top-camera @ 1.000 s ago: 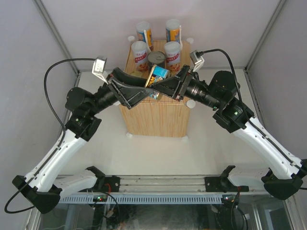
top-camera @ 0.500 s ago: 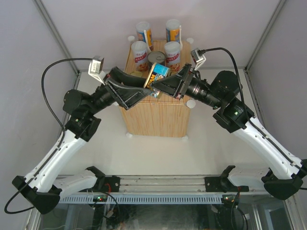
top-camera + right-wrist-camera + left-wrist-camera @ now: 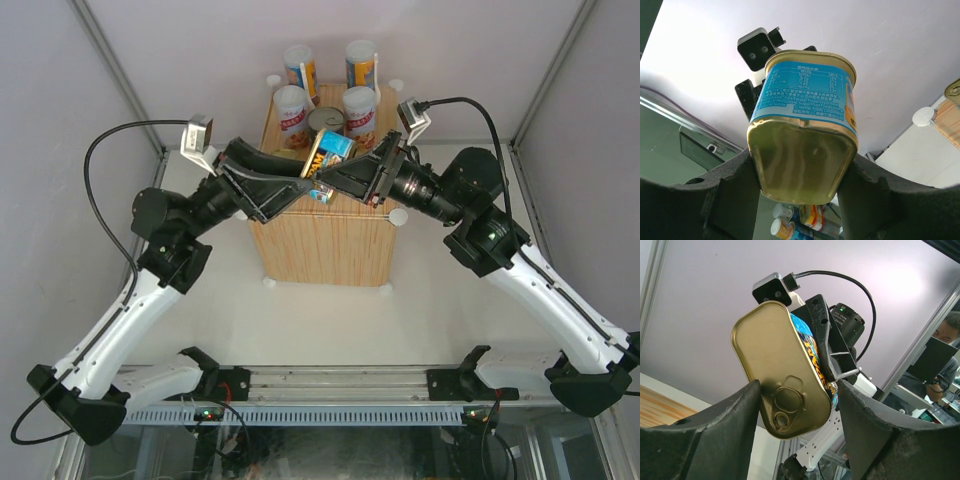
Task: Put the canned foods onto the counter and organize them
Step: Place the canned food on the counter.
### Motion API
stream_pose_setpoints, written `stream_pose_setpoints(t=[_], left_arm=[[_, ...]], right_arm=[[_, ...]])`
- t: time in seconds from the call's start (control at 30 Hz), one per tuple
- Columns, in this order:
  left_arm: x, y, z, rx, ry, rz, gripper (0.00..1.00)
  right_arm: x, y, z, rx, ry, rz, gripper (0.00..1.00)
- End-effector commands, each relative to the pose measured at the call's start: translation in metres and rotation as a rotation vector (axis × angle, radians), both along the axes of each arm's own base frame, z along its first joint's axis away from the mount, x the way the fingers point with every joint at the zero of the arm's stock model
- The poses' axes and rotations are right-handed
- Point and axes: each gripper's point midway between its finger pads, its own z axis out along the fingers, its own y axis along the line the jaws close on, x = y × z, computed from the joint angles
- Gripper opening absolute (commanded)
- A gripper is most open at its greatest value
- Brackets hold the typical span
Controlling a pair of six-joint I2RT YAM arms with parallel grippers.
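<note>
**Tin held between both grippers over counter**

We see one flat gold-blue tin (image 3: 328, 152) up in the air above the counter (image 3: 320, 250), tilted, not touching the wood. The L gripper (image 3: 305, 185) reaches it from approx. 9 o'clock and the R gripper (image 3: 340, 178) from approx. 3 o'clock, so they meet at the tin.

R wrist view: the R gripper (image 3: 802, 165) is clamped on the tin (image 3: 802, 145), both fingers (image 3: 730, 195) pressed to its sides, gold base toward the cam, blue label above.

L wrist view: the L gripper (image 3: 800, 395) straddles the tin (image 3: 782, 370) at the pull-tab end. One finger (image 3: 725, 425) touches the rim. The other sits v. close. We cannot tell if it grips yet.

On the counter, at the 12 o'clock end: two tall cans (image 3: 300, 65) at the far edge, two white-red cans (image 3: 292, 110) just in front, and a dark can (image 3: 327, 122) between those.
</note>
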Motion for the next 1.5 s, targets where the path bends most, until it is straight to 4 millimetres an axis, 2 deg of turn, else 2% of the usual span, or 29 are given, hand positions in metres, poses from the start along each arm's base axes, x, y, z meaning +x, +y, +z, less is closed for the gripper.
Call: stream_pose_setpoints(t=[0.0,0.07,0.17,0.33,0.47,0.53,0.63,0.7,0.87,0.97,1.1,1.47], left_arm=[[-0.004,-0.008,-0.008,0.005,0.019,-0.069,0.66],[-0.004,-0.01,-0.007,0.0,0.02,-0.083,0.64],[-0.001,-0.013,-0.007,-0.007,0.028,-0.097,0.53],[0.004,-0.018,-0.01,-0.008,0.044,-0.111,0.24],[0.005,-0.02,-0.011,-0.015,0.049,-0.128,0.2],[0.005,-0.021,-0.01,-0.019,0.049,-0.14,0.24],[0.007,-0.022,-0.011,-0.021,0.052,-0.133,0.49],[0.01,-0.021,-0.011,-0.023,0.054,-0.125,0.6],[0.015,-0.019,-0.008,-0.019,0.046,-0.121,0.74],[0.017,-0.02,-0.006,-0.012,0.036,-0.132,0.78],[0.019,-0.021,-0.004,-0.002,0.031,-0.157,0.77],[0.024,-0.024,0.001,-0.01,0.028,-0.191,0.7]], right_arm=[[-0.014,0.0,0.037,0.108,-0.087,0.04,0.0],[-0.013,0.003,0.035,0.105,-0.082,0.047,0.0],[-0.013,0.006,0.032,0.097,-0.078,0.057,0.0],[-0.009,0.004,0.029,0.086,-0.076,0.048,0.0],[-0.005,0.002,0.027,0.086,-0.067,0.045,0.0],[-0.004,0.002,0.026,0.087,-0.065,0.045,0.0],[-0.001,-0.001,0.025,0.082,-0.071,0.04,0.0],[0.001,-0.005,0.022,0.067,-0.073,0.035,0.0],[0.002,-0.011,0.012,0.048,-0.065,0.051,0.0],[-0.002,-0.007,0.006,0.028,-0.064,0.087,0.0],[-0.005,-0.002,0.0,0.01,-0.067,0.126,0.0],[-0.013,0.004,-0.007,-0.003,-0.065,0.197,0.0]])
